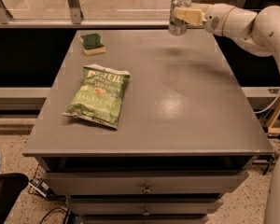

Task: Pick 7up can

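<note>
The 7up can (pixel 177 26) is a small silver-and-green can with a shiny top rim. It hangs upright in the air just above the far edge of the grey table (pixel 186 101). My gripper (pixel 182 14) reaches in from the right on the white arm (pixel 252 24). It is shut on the can's upper half, and a cream-coloured finger (pixel 190 16) lies across the can's front.
A green jalapeño chip bag (pixel 99 96) lies flat at the table's left middle. A green-and-yellow sponge (pixel 92 43) sits at the far left. Drawers (pixel 147 188) are below the front edge. A rail with metal posts (pixel 73 3) runs behind the table.
</note>
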Controlling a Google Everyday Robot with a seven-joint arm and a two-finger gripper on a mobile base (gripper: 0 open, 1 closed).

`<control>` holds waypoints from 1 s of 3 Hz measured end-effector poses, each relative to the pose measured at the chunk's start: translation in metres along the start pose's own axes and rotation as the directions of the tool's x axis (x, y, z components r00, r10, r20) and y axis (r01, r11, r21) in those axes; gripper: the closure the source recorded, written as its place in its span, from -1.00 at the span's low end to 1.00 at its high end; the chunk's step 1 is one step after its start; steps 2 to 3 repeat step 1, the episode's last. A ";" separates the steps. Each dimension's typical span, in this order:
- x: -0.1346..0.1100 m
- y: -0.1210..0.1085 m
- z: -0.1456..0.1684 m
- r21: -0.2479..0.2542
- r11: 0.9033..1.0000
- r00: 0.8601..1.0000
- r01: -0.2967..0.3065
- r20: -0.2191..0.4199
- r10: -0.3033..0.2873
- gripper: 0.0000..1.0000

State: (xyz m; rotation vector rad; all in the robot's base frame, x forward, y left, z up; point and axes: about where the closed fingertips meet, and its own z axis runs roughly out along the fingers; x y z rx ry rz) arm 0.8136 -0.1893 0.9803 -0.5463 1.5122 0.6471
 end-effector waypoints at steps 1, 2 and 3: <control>-0.024 0.021 -0.018 -0.061 0.998 1.000 0.004 -0.012 -0.005 1.00; -0.024 0.021 -0.018 -0.061 0.998 1.000 0.004 -0.012 -0.005 1.00; -0.024 0.021 -0.018 -0.061 0.998 1.000 0.004 -0.012 -0.005 1.00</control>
